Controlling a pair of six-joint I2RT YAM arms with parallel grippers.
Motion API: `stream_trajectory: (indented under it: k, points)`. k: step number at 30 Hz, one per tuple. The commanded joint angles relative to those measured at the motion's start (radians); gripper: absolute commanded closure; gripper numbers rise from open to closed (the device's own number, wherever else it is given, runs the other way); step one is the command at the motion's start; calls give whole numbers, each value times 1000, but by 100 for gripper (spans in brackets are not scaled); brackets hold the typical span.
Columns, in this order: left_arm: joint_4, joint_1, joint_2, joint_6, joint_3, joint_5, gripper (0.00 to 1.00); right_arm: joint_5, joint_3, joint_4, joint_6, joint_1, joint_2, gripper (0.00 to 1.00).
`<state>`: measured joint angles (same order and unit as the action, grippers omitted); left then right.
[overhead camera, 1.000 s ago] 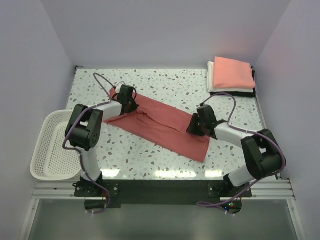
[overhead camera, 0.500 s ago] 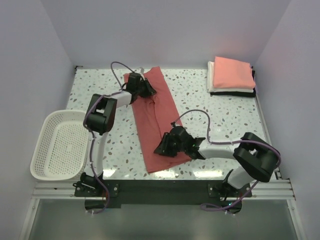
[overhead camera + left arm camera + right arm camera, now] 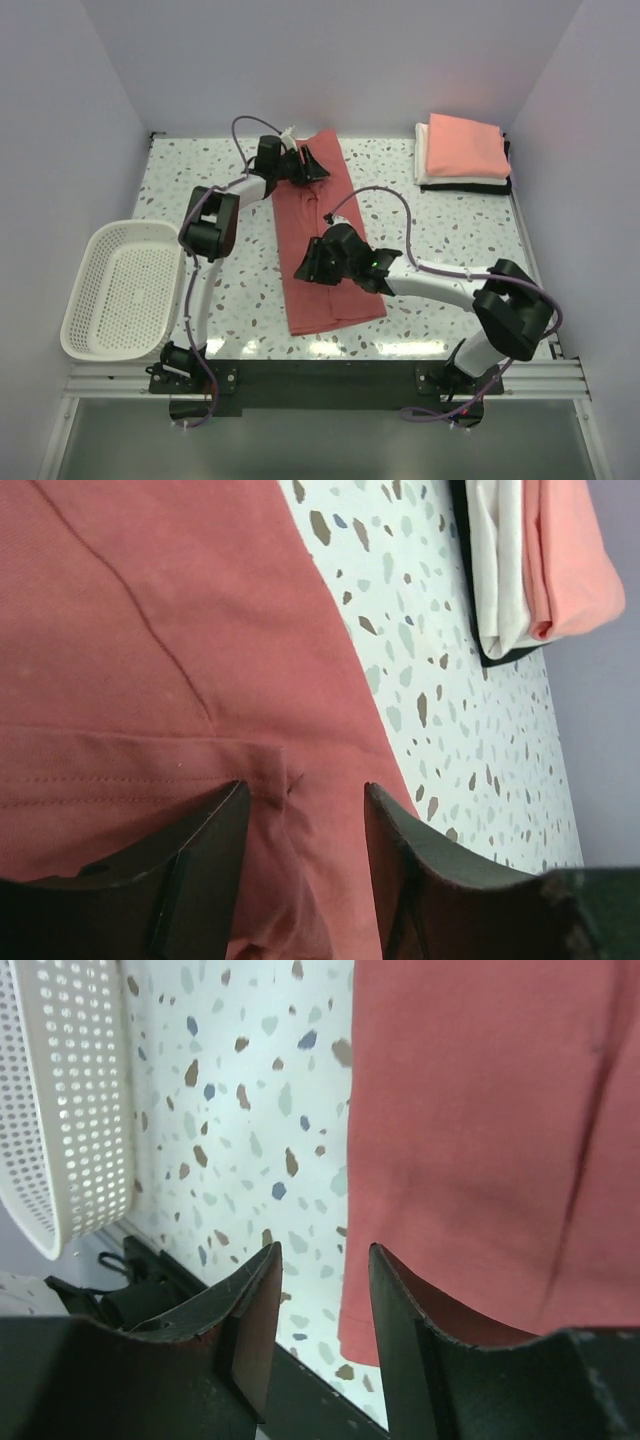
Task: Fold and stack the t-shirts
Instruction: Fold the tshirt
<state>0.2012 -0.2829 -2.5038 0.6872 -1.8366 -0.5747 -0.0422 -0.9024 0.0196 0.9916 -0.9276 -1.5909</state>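
Observation:
The brick-red t-shirt [image 3: 322, 250] lies flat as one long strip, running from the table's back edge to its front. My left gripper [image 3: 312, 166] hovers over the shirt's far end. Its jaws are open in the left wrist view [image 3: 305, 795], with a hem and a small wrinkle of cloth [image 3: 150, 660] lying loose beneath them. My right gripper [image 3: 304, 266] is raised over the strip's left edge, open [image 3: 325, 1255], with only table and the shirt's edge [image 3: 480, 1140] below it. Folded t-shirts are stacked [image 3: 462, 148] at the back right: salmon-pink on top, then white, then black.
A white mesh basket [image 3: 118, 290] stands at the left front edge of the table and shows in the right wrist view [image 3: 60, 1090]. The folded stack [image 3: 540, 560] lies to the right of the left gripper. Grey walls close in the terrazzo table [image 3: 200, 190].
The red shirt swung from a diagonal to lying lengthwise. My left gripper carried its end to the back edge and opened, letting go. My right gripper moved up along the strip's left edge.

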Motion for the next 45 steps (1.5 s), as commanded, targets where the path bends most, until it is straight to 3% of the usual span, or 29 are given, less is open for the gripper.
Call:
stream_trajectory:
  k: [1, 8, 13, 18, 22, 25, 34, 38, 45]
  points:
    - [27, 14, -46, -25, -87, -117, 45, 148, -61, -184, -168, 33, 86, 56]
    - [124, 30, 37, 29, -89, -157, 41, 108, 10, -282, -315, 235, 175, 52]
    - [172, 37, 195, 51, 25, -119, 40, 146, 37, -343, -366, 262, 181, 50]
    - [112, 40, 385, 109, 275, 48, 42, 169, 85, -365, -367, 265, 209, 50]
    - [47, 30, 561, 176, 535, 173, 57, 194, 108, -405, -384, 262, 223, 50]
    - [29, -5, 729, 175, 803, 289, 59, 192, 132, -420, -393, 263, 242, 50]
    - [-192, -105, 1213, 176, 1268, 507, 62, 90, 197, -468, -390, 263, 273, 51]
    - [-274, -142, 1394, 169, 1389, 480, 62, 44, 258, -454, -347, 263, 296, 51]
    - [-404, -151, 1485, 74, 1404, 400, 61, 34, 344, -443, -291, 265, 344, 52]
